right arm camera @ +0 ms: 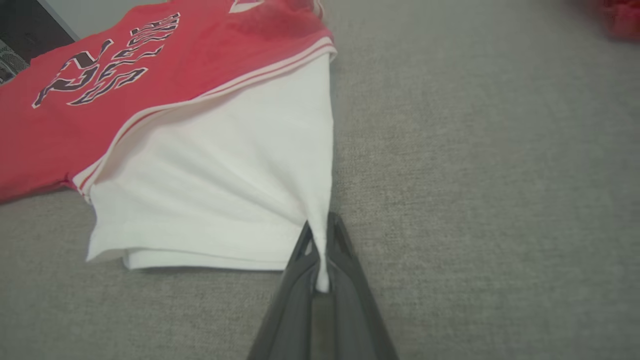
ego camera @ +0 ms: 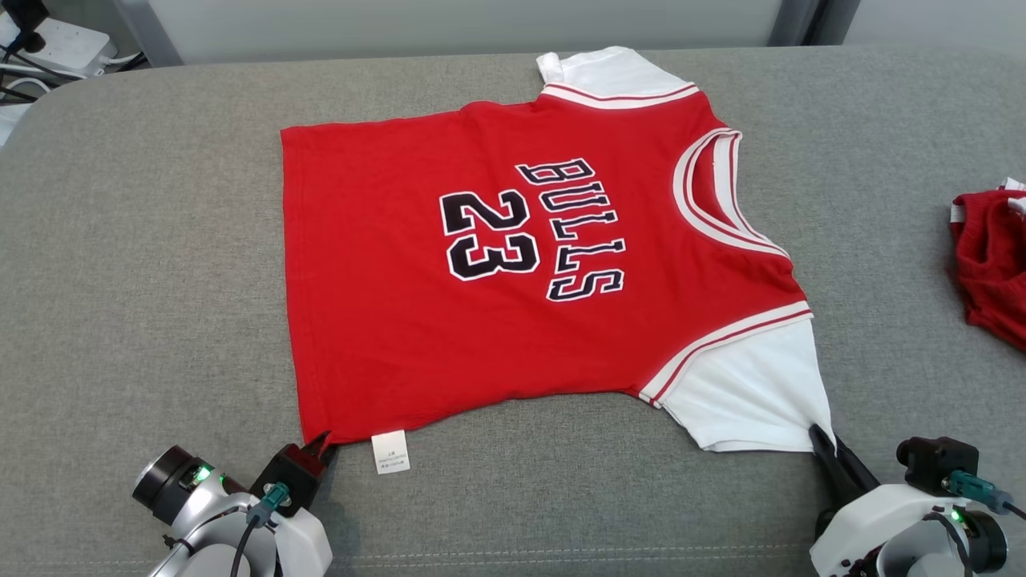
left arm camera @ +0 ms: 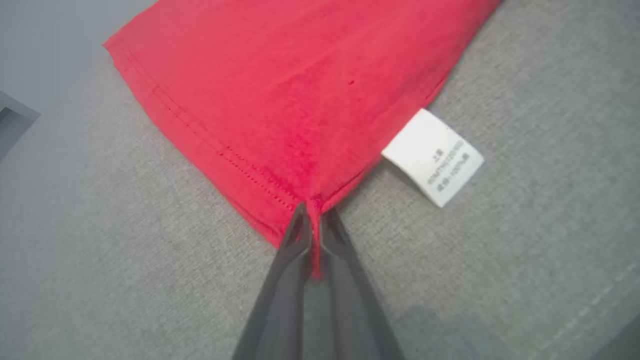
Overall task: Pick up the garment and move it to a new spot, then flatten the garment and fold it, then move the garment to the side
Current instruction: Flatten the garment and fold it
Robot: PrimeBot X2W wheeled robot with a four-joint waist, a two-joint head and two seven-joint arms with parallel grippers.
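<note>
The garment (ego camera: 513,264) is a red jersey with white sleeves and black "BULLS 23" lettering, lying flat on the grey cushion with its collar to the right. My left gripper (ego camera: 325,443) is shut on the garment's near hem corner (left arm camera: 314,202), and red cloth runs down between the fingers (left arm camera: 292,240). A white care label (left arm camera: 434,156) sticks out beside that corner. My right gripper (ego camera: 819,437) is shut on the corner of the near white sleeve (right arm camera: 240,190), which is pinched into a point between its fingers (right arm camera: 300,250).
A second crumpled red garment (ego camera: 994,256) lies at the cushion's right edge. The grey cushion (ego camera: 144,264) has bare surface to the left of the jersey and along the front. Cables and a white power strip (ego camera: 56,44) sit beyond the far left corner.
</note>
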